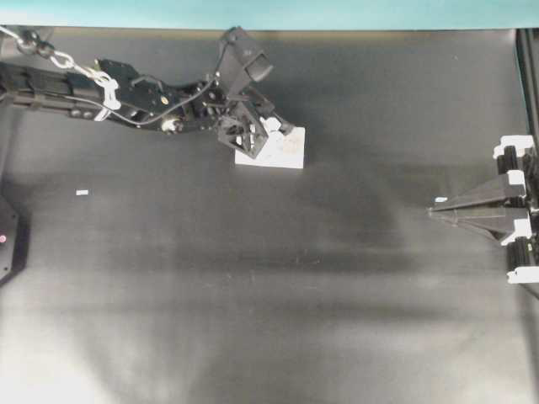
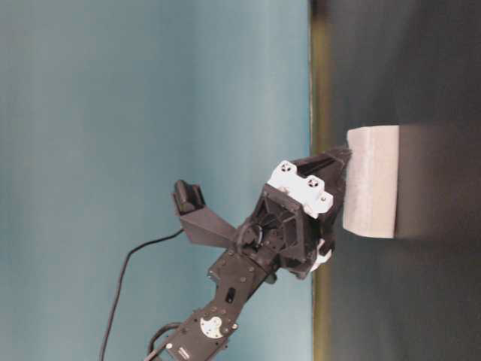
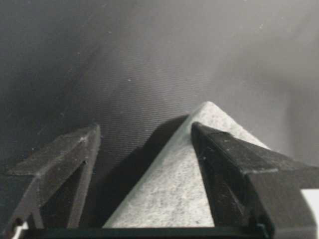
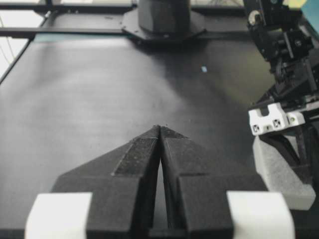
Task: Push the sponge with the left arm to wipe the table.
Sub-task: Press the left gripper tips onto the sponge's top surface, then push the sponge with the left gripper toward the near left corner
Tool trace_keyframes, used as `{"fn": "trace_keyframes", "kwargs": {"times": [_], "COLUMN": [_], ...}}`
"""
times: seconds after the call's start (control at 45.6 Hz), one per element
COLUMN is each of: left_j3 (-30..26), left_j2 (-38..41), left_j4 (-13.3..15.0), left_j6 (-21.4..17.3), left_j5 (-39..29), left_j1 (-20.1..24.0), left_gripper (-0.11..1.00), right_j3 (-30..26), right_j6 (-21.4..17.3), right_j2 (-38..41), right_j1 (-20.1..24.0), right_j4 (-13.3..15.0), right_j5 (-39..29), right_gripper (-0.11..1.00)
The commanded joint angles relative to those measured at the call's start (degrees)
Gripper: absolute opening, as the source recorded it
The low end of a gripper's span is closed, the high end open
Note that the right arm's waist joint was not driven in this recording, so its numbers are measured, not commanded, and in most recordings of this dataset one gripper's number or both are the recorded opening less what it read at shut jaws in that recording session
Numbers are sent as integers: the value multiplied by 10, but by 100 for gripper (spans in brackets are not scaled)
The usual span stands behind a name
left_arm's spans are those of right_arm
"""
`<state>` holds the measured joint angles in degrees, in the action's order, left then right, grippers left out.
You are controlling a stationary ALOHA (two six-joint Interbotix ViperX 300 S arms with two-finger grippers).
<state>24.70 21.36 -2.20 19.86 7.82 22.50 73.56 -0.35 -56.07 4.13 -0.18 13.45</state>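
Sponge (image 1: 282, 148) sits flat on your counter (image 1: 269, 286), directly under the tip of your left claw (image 1: 253, 135), toward the teal-edged far side. Your left arm (image 1: 126, 93) reaches in from the left and tilts the claw down onto the block's far-left part. Through the left wrist camera you see the fingers (image 3: 234, 159) spread apart, one pressed on the sponge's top (image 3: 174, 189), the other hanging over bare counter just beside it, so the claw is apart and clamps nothing. From table level the claw tip (image 2: 334, 169) touches the sponge's (image 2: 372, 180) upper edge.

Your right claw (image 1: 434, 212) lies well apart from the sponge, at the counter's right edge, its fingers (image 4: 144, 154) pressed together and holding nothing. A tiny white fleck (image 1: 82, 193) lies far to the left, below the left arm.
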Motion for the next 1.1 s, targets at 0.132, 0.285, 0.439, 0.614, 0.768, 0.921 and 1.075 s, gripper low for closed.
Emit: {"fn": "trace_keyframes", "kwargs": {"times": [0.132,0.285,0.439,0.614,0.768,0.921,1.075], "left_j3": [14,34,57,82,107,138,171], "left_j2": [-4,-16,-36,-58,-75,-87,-112], "left_j4": [-4,-3,-3,-3,-3,-3,-3], "left_j6": [25,49,58,73,105,127,157], "left_j5": [1,1,8,12,13,13,14], "left_j1": [-11,-22,-38,-64,-89,-113,-143], "left_gripper": [64,60,54,46,45,45,45], "right_j3": [-3,-2,-2,-1,-1,1,1], "right_j6": [1,1,1,1,1,0,0], "right_j2": [3,3,3,3,3,2,2], "right_j1": [0,0,0,0,0,0,0], "right_j4": [0,0,0,0,0,-1,0], "right_j5": [5,5,4,4,3,3,2], "right_gripper": [0,0,0,0,0,0,0]}}
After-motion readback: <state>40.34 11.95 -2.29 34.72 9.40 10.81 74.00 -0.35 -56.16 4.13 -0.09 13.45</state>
